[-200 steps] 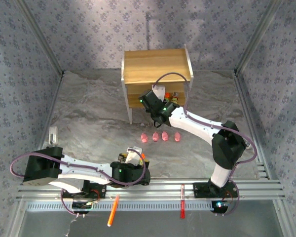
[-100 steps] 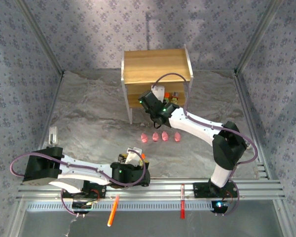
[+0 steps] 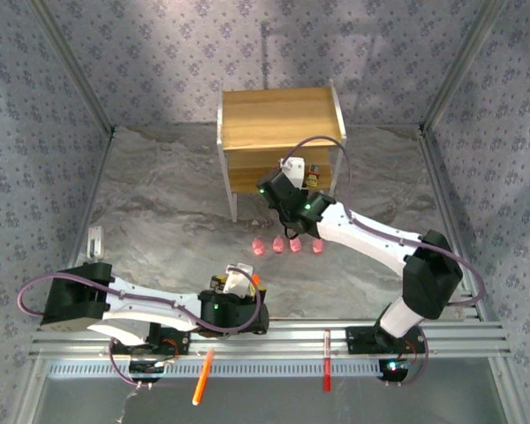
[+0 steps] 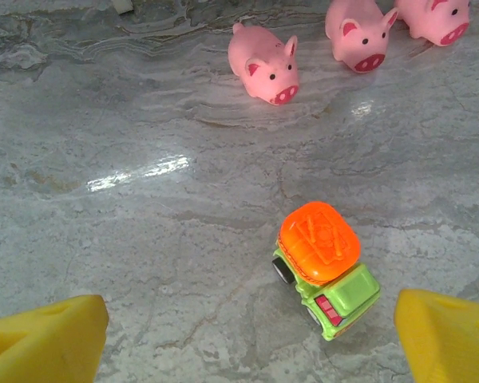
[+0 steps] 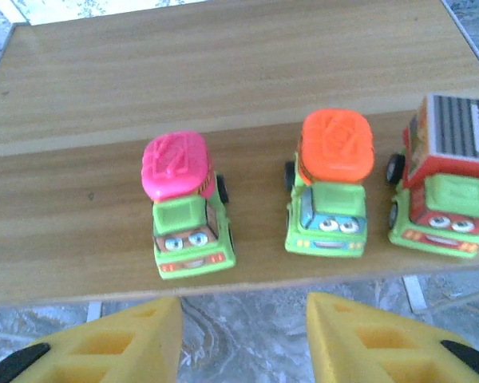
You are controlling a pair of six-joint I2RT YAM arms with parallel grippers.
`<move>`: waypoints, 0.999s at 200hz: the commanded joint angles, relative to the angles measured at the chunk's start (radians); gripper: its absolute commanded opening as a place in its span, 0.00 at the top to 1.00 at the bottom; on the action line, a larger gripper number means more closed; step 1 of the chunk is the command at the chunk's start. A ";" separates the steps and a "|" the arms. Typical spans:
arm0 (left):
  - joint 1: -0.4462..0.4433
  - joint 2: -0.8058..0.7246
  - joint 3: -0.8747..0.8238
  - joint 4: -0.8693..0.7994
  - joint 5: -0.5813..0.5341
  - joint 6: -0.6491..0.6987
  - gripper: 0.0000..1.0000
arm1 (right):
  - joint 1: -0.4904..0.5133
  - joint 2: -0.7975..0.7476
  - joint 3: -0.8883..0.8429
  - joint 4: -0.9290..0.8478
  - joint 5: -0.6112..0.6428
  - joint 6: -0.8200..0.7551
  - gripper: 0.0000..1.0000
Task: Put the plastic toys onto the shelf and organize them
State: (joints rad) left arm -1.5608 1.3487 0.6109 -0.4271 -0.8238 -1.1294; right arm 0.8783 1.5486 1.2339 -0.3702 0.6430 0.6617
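Yellow-green, blocky, each with a coloured top: three toy trucks in a row on the lower board of the shelf (image 3: 278, 119), headlights facing out. Magenta-topped truck (image 5: 188, 207) at left, orange-topped truck (image 5: 331, 187) in the middle, grey-topped truck (image 5: 447, 187) at right. Right gripper (image 5: 243, 335) just in front of that board, jaws parted and holding nothing.

Fourth truck (image 4: 323, 267), also orange-topped, on the bench (image 4: 104, 199) near the arm bases, just ahead of the left gripper (image 4: 247, 335). Jaws there spread wide, empty, touching nothing. Four pink pigs (image 3: 277, 246) side by side on the bench, between that truck and the shelf.

Judged step: trucks nearly all shelved, one left, pigs not yet begun. Next move, probably: left jaws down around the fourth truck, squarely across its sides, then shut and lift.

No brand, label or legible writing anywhere.
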 commanded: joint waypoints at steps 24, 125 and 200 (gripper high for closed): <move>-0.012 0.034 0.067 -0.060 -0.038 -0.047 0.08 | 0.075 -0.133 -0.118 -0.056 0.068 0.026 0.54; -0.012 0.211 0.236 -0.192 0.010 -0.164 0.13 | 0.148 -0.429 -0.267 -0.157 0.110 0.028 0.53; 0.030 0.261 0.222 -0.165 0.107 -0.190 0.13 | 0.177 -0.445 -0.265 -0.174 0.126 0.025 0.53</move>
State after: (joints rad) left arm -1.5543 1.5837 0.8238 -0.5991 -0.7639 -1.3113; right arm 1.0462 1.1187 0.9707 -0.5072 0.7303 0.6807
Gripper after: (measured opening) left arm 0.874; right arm 0.466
